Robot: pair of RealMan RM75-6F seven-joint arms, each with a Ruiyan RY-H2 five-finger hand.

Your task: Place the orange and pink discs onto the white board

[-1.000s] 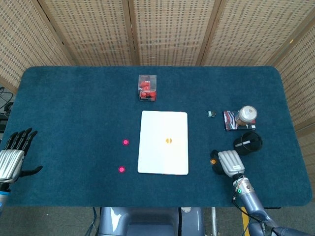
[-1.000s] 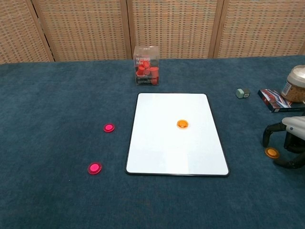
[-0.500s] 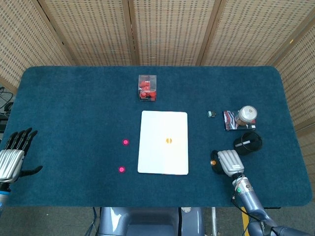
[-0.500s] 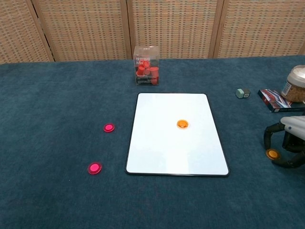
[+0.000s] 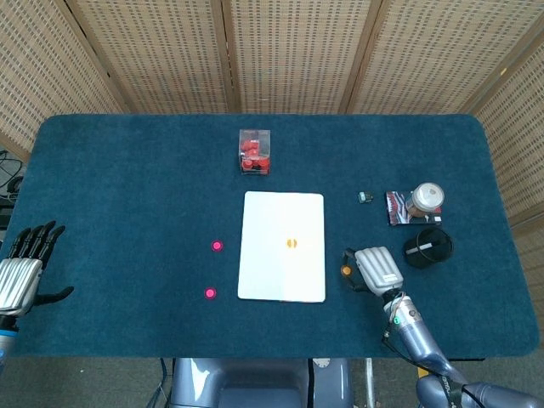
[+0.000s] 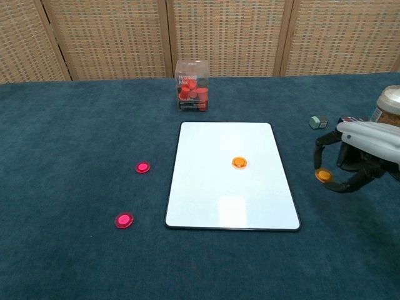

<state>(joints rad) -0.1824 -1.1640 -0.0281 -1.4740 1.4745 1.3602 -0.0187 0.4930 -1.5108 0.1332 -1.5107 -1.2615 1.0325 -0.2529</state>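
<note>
The white board (image 5: pixel 272 272) (image 6: pixel 206 200) lies mid-table with one orange disc (image 5: pixel 291 243) (image 6: pixel 239 162) on it. My right hand (image 5: pixel 374 268) (image 6: pixel 356 153) pinches a second orange disc (image 5: pixel 346 271) (image 6: pixel 323 175) between thumb and finger, lifted just right of the board. Two pink discs lie on the cloth left of the board: one (image 5: pixel 217 246) (image 6: pixel 143 167) farther back, one (image 5: pixel 210 293) (image 6: pixel 124 220) nearer the front. My left hand (image 5: pixel 21 270) rests at the table's left edge with fingers spread and nothing in it; only the head view shows it.
A clear box of red pieces (image 5: pixel 254 152) (image 6: pixel 191 94) stands behind the board. At the right are a small grey cube (image 5: pixel 365 197) (image 6: pixel 318 122), a jar (image 5: pixel 424 201) (image 6: pixel 387 110) on a patterned packet, and a black round object (image 5: pixel 427 246).
My right hand has picked the orange disc off the cloth and carried it up and left toward the board's right edge. The left hand has not moved.
</note>
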